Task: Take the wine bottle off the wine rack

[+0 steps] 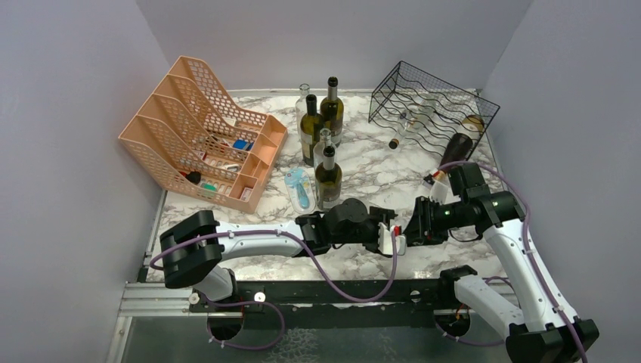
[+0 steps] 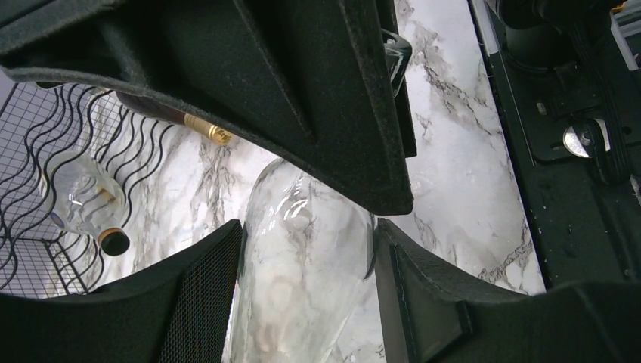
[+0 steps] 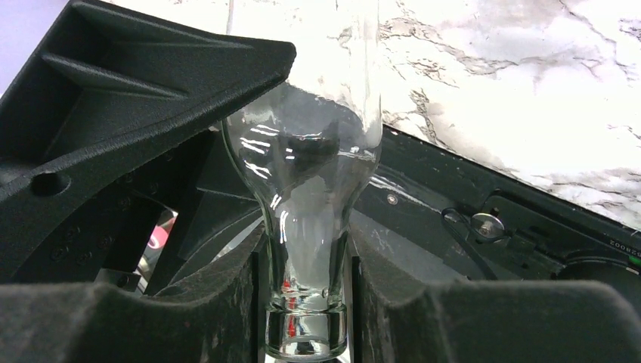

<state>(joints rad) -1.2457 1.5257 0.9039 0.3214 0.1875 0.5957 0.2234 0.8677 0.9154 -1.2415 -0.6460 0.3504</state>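
A clear glass wine bottle (image 2: 302,265) is held in my left gripper low over the marble table, near its front edge and away from the rack. My left gripper (image 2: 308,234) is shut on the bottle's body; it also shows in the top view (image 1: 393,240). My right gripper (image 3: 308,257) is opening around the bottle's neck (image 3: 306,227) just above the lip; it also shows in the top view (image 1: 417,225). The black wire wine rack (image 1: 435,113) stands at the back right. It holds a clear bottle with a dark cap (image 2: 83,197) and a dark bottle with a gold neck (image 1: 453,147).
A peach mesh file organizer (image 1: 204,136) stands at the back left. Several upright wine bottles (image 1: 321,136) stand in the middle of the table, with a small blue and white packet (image 1: 302,189) in front of them. Grey walls close in three sides.
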